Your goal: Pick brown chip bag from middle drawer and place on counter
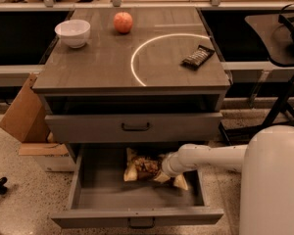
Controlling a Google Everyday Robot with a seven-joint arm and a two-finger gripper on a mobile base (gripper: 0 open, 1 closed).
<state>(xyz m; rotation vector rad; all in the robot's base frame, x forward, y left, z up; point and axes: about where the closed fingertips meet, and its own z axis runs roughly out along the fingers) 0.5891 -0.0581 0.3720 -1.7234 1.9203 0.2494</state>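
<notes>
Counter (98, 67) topping grey cabinet. Middle drawer (103, 199) standing pulled open below. White arm (210, 156) reaching in from right. Brown chip bag (143, 166) lying in drawer tray, right of centre. Gripper (162, 170) sitting at bag's right end; whether gripping, cannot tell. Bowl (72, 32), apple (123, 22), candy bar (197, 57) resting on counter.

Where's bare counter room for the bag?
Free: front-left counter, between bowl and white arc; also inside the arc, left of the candy bar. Crowded: around bowl and apple. Gripper sits in the middle drawer at the brown chip bag.
</notes>
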